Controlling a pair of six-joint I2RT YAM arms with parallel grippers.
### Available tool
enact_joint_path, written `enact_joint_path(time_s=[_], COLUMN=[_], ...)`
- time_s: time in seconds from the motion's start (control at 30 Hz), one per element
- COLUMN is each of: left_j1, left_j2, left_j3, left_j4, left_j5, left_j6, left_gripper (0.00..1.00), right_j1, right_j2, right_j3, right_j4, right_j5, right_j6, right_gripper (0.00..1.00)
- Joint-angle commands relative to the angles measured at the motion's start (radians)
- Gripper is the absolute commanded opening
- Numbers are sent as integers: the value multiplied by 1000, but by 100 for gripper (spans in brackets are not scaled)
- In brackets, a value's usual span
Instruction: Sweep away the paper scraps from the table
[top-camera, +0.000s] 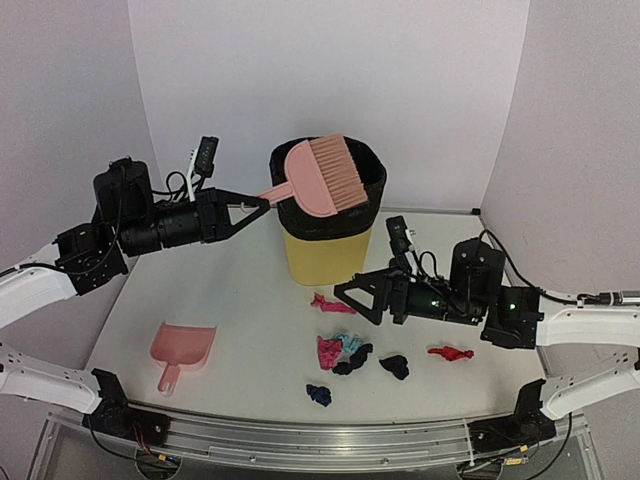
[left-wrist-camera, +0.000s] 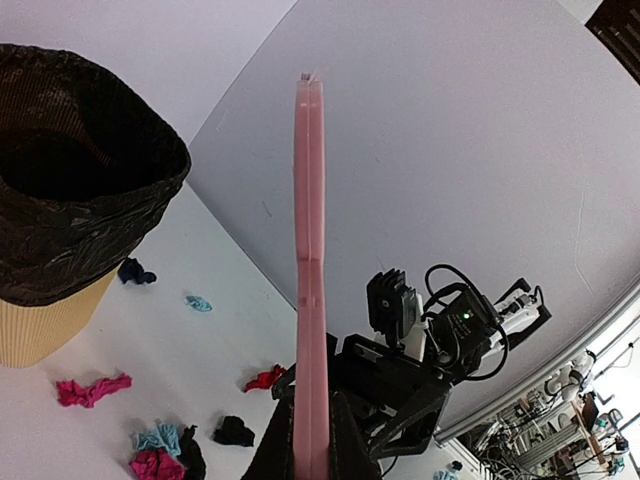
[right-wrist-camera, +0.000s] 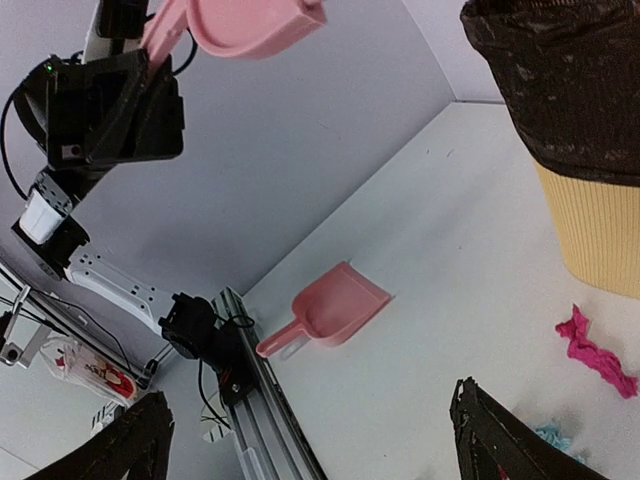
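Seven scraps (top-camera: 328, 350): loose on the table (top-camera: 250, 290) between the bin (top-camera: 325, 250) and the front rail (top-camera: 330, 440); pink, red, black, navy, light blue.
Left gripper (top-camera: 262, 201): clamped tight on the brush (top-camera: 322, 176) handle; the brush head hangs over the bin's black-lined mouth.
Right gripper (top-camera: 348, 293): jaws spread wide, holding nothing, well above the table.
Dustpan (top-camera: 183, 350): lying on the table at front left, well apart from the scraps.
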Motion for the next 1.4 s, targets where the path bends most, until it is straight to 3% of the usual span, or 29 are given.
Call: enact_joint_path(time_s=[0.0,0.27,0.77,1.03,1.17,1.37], left_j1=[-23,-44,-52,-53,-54,-54], left_j2=[48,116,97,88,95,92], left_j3=[-18,-19,-128,-179,-193,-206], left_j4=[336,466,599,660,696,703], left_j5=[-3,-12,-47,-97,-92,-90], left_j6=[-39,-50,-115,-168,-181,-191], left_gripper=[0,0,0,0,0,0], right_j1=[-1,-1,-1,-1,-1,-1], right_j2=[61,191,343,393,414,428], right_j3=[86,208,256,296,321,321], right_j4=[262,414,719,800,806,812], right_j5=[28,86,273,308,295,307], right_j6=[43,87,188,256,273,289], right_gripper=[93,88,85,80,71,37])
